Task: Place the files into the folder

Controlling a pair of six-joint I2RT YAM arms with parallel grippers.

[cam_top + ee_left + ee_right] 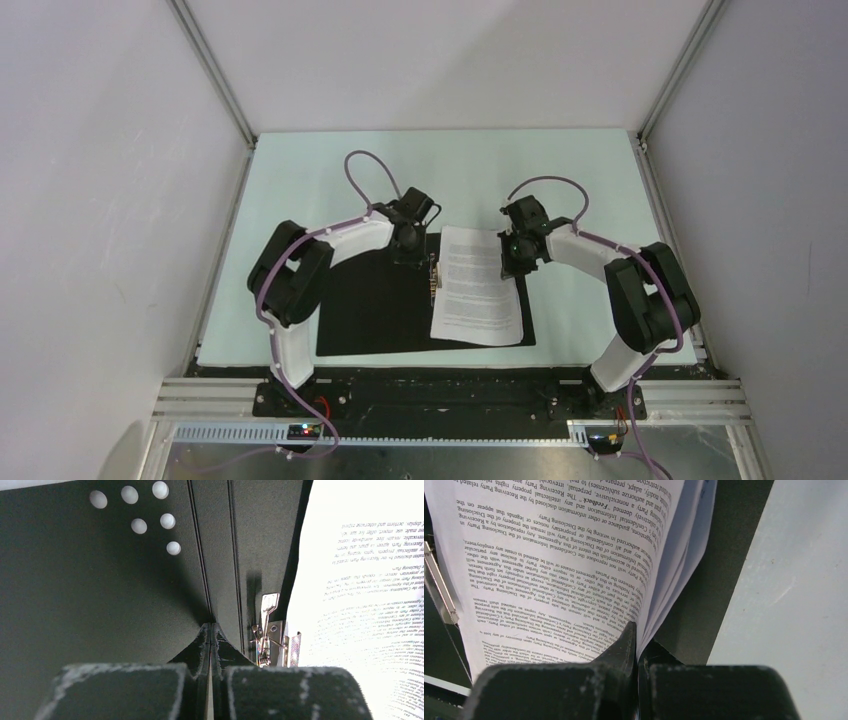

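The folder (375, 305) lies open on the table, its black inside facing up. The files (477, 285), white sheets of dense text, rest slightly askew on its right half. My left gripper (410, 243) is shut with nothing in it. In the left wrist view the left gripper (211, 627) points down at the black inside of the folder (125, 595) by the spine creases, left of a metal clip (270, 635). My right gripper (515, 255) is at the sheets' right edge. Seen from the right wrist, the right gripper (636, 630) is shut on the edge of the files (559, 555), lifted off the folder (719, 570).
The pale green table (300, 180) is boxed in by white walls with metal frame posts (215, 70). A metal rail (450, 400) runs along the near edge by the arm bases. The clip (439, 585) lies at the left edge of the sheets.
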